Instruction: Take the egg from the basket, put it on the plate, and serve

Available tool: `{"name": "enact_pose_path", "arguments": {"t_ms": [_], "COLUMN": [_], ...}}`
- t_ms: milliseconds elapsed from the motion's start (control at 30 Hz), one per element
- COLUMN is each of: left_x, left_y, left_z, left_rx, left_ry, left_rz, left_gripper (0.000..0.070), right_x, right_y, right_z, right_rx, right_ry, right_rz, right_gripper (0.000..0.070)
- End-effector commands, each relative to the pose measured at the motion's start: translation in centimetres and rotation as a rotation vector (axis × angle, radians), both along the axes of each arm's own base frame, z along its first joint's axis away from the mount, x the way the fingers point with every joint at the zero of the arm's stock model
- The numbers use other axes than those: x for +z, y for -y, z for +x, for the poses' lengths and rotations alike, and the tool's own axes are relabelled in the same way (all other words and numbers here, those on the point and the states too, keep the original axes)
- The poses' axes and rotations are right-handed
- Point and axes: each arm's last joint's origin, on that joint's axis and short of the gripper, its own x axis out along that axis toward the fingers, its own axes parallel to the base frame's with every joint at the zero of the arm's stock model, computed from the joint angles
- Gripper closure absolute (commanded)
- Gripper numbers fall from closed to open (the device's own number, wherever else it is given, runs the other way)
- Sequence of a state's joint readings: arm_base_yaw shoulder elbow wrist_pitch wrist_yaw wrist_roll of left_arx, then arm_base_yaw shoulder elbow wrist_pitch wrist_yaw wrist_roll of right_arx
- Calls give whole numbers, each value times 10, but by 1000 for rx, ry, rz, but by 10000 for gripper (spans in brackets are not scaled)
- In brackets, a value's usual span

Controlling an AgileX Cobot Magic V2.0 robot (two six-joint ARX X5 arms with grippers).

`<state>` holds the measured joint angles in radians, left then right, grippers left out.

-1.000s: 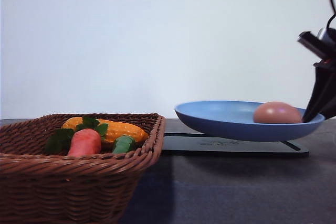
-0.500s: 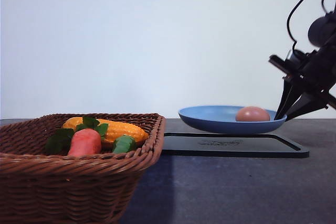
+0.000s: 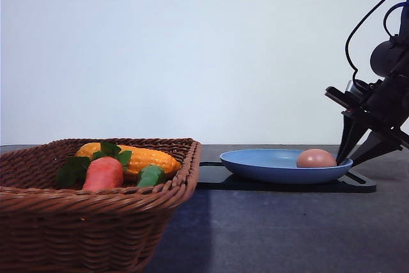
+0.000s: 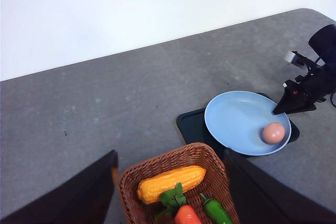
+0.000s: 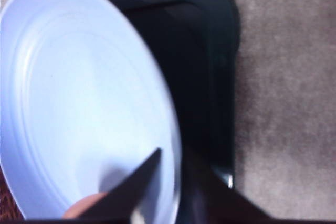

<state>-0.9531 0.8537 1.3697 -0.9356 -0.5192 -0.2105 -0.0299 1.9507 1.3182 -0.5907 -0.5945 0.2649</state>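
The blue plate (image 3: 268, 163) rests on a flat black tray (image 3: 287, 185) to the right of the wicker basket (image 3: 77, 222). The pinkish-brown egg (image 3: 316, 158) lies in the plate near its right rim. My right gripper (image 3: 350, 157) is shut on that rim, one finger inside the plate and one outside, as the right wrist view shows around the plate (image 5: 79, 93). From the left wrist view, the egg (image 4: 273, 132) sits in the plate (image 4: 236, 121) beside the right gripper (image 4: 277, 111). My left gripper (image 4: 168, 195) is high above the basket (image 4: 207, 163), open and holding nothing.
The basket holds a yellow corn cob (image 3: 144, 158), a carrot (image 3: 103, 173) with green leaves and a green pepper (image 3: 151, 176). The black tray (image 5: 205, 66) extends past the plate's edge. Grey tabletop (image 4: 105, 108) stretches behind and left of the basket.
The right gripper has carried the plate with the egg down from a raised position onto the black tray, still holding its rim. The egg has stayed near the right rim.
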Motion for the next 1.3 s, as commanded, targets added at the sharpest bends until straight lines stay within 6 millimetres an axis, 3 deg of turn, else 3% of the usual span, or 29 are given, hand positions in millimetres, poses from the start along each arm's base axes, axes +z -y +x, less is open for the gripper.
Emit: {"name": "enact_pose_path", "arguments": {"t_ms": [0,133,267,400,567,733,900,1067,1267], "left_x": [4,3,1,-3,-11,-23,-45,-72,-102], "left_y": [2,6,11,20,32,35,23,4,-13], "left_z": [1,3,7,13,26,44,61,63,46], "left_rx": [0,0,-3,-18,-24,43,155,247,278], "left_ry": [4,-3,-12,-13,-26,-73,-104,-92,0], "left_rz": [-18,-8,16,84,196,277,296,257,138], "left_gripper": [330,346,369,516,700,700,700,700,700], "right_x": [1,5,22,51,95,137,163,167,154], "right_y": [-1,0,6,7,6,-9,-27,-42,-43], "right_z": [6,4,-2,-15,-42,-77,-121,-169,-220], "right_rx": [21,36,37,50,42,50,64,92,46], "right_ry": [27,42,73,121,193,293,427,598,814], "right_rz": [-6,-6,-16,-37,-173,-289,-361,-375,-399], "right_gripper": [518,512,513,535,670,700,700,700,700]}}
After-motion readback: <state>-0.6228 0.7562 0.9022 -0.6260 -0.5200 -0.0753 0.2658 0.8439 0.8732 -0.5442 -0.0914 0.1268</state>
